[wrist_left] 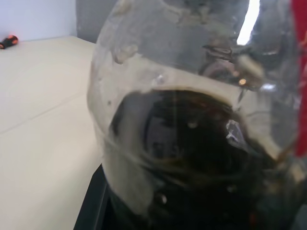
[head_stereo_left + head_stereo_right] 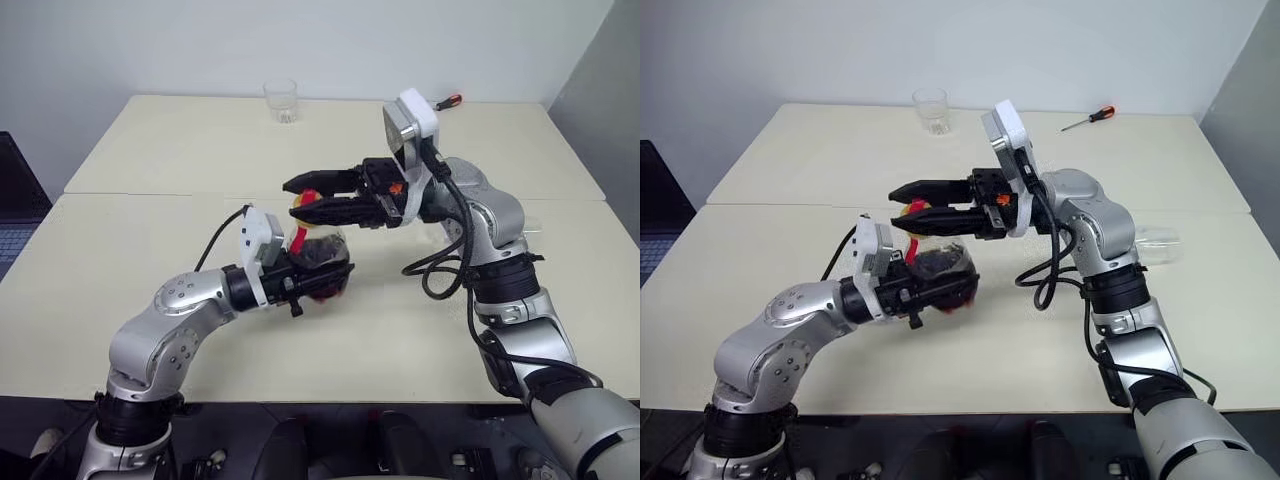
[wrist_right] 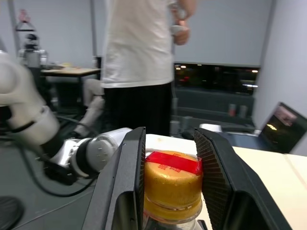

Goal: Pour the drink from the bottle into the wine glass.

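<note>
The bottle [image 2: 318,262] is held off the counter [image 2: 150,150] near its front middle, clamped around its bulbous body by the left end effector [image 2: 322,277]; the drink [image 1: 192,158] sits dark in the lower part of the body, with clear plastic above it. The yellow cap [image 3: 172,187] is on, a strip of red label across its top. The right end effector [image 3: 169,158] reaches in level from the right with one finger on each side of the cap; the right wrist view shows both pads [image 3: 132,167] at the cap's sides, seemingly in contact or nearly so (I cannot tell whether they grip it firmly). Step in hand, as I judge it: unscrewing the cap, so pouring is not yet possible. To do it well: seat the pads squarely on the cap's ribbed side rather than its top edge, keep the left clamp firm so the body does not spin, and keep the bottle upright while the cap loosens. A clear glass object [image 2: 1155,243] lies behind the right arm on the counter, probably the wine glass, too hidden to confirm. Also present: a short tumbler [image 2: 281,100] at the far edge, a screwdriver [image 2: 1090,118] far right, and a person [image 3: 139,62] standing beyond the counter.
</note>
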